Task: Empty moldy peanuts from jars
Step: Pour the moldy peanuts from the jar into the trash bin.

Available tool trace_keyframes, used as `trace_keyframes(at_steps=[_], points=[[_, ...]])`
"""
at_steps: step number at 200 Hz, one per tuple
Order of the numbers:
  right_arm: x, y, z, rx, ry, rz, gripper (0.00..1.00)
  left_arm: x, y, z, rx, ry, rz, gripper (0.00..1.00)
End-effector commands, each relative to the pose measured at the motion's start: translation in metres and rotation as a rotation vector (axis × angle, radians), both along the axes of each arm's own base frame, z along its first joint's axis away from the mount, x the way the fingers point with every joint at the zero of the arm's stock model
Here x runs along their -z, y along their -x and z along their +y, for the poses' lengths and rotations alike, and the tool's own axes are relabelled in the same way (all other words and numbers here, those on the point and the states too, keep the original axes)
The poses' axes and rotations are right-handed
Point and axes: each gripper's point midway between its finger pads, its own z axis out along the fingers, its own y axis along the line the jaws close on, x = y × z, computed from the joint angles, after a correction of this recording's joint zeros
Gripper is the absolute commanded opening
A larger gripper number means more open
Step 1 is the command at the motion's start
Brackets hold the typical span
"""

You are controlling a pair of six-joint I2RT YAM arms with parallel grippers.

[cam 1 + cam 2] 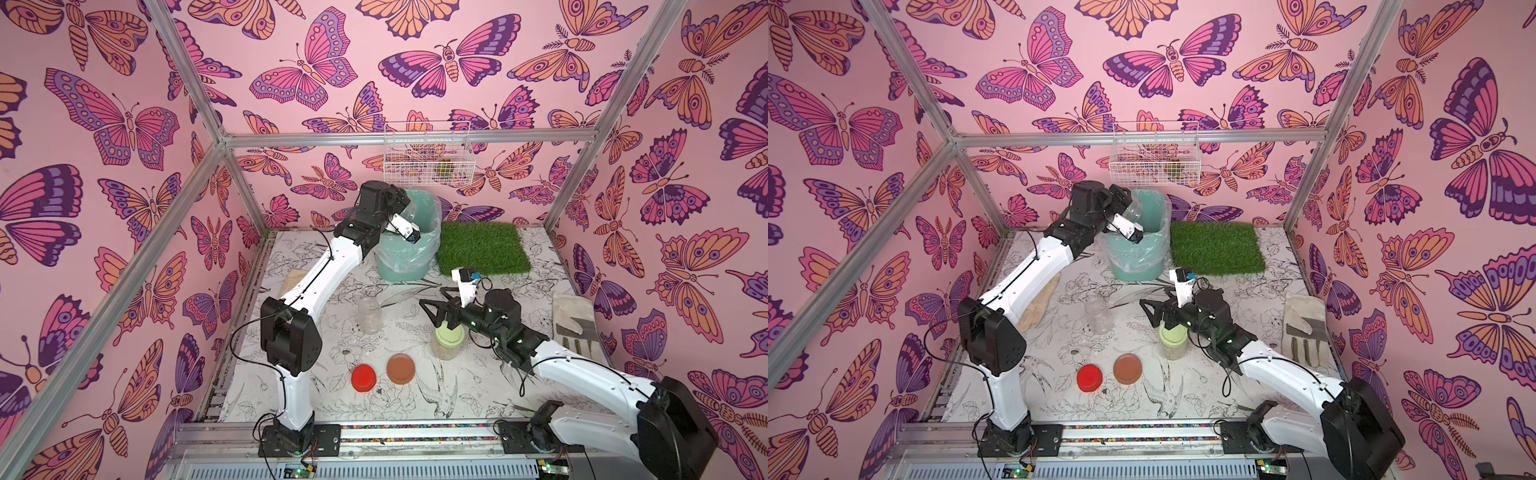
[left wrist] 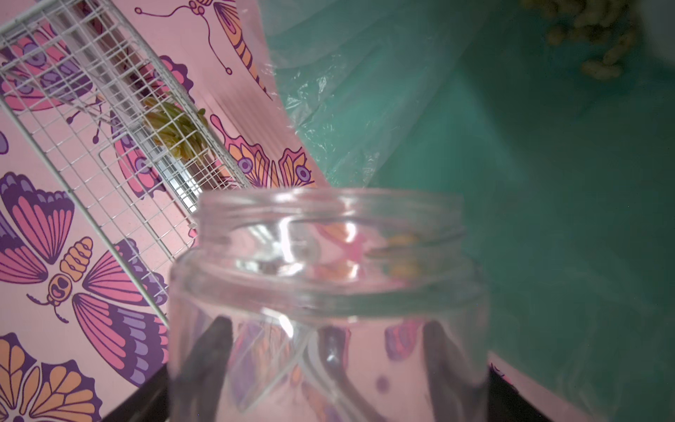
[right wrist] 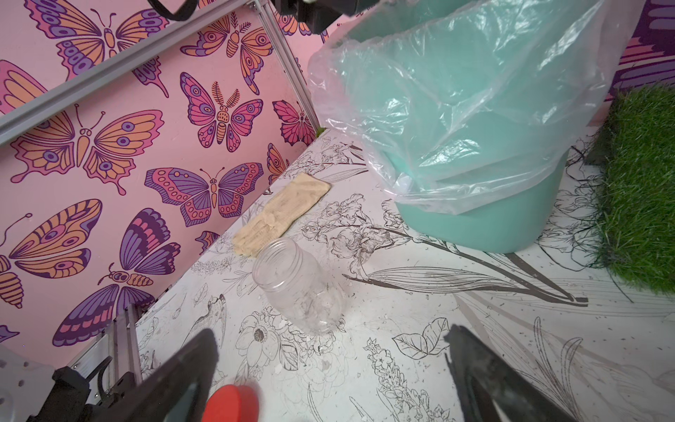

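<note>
A lidless jar [image 2: 328, 277] is gripped, tipped over the bin [image 1: 424, 257], by the left pincer [image 2: 325, 350] for dumping; the right pincer [image 3: 328, 330] is spread open.

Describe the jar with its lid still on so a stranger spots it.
Find the teal bin at the back. Nearer the front, beside the right arm, stands a clear jar of peanuts. It alone wears a lid, light green.

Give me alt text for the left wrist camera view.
A clear lidless jar, held in the left pincer, points into a teal lined bin where pale peanuts lie. A white wire basket hangs on the butterfly wall.
</note>
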Motion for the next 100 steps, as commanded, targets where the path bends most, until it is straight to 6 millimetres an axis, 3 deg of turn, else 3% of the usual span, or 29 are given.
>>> trace_keyframes(at_steps=[1, 22, 70, 100], points=[[-0.013, -0.004, -0.003, 0.02, -0.019, -0.02, 0.99, -0.09, 0.017, 0.007, -0.043, 0.298, -0.12, 0.0], [-0.015, -0.004, -0.003, 0.019, -0.021, -0.018, 0.99, -0.1, 0.029, 0.014, -0.102, 0.574, -0.026, 0.0], [-0.022, -0.002, -0.003, 0.013, -0.02, -0.019, 0.99, -0.067, 0.052, 0.033, -0.217, 0.904, 0.191, 0.0], [-0.024, 0.0, 0.0, -0.013, -0.021, -0.017, 0.99, -0.072, 0.066, 0.058, -0.236, 1.201, 0.2, 0.0]])
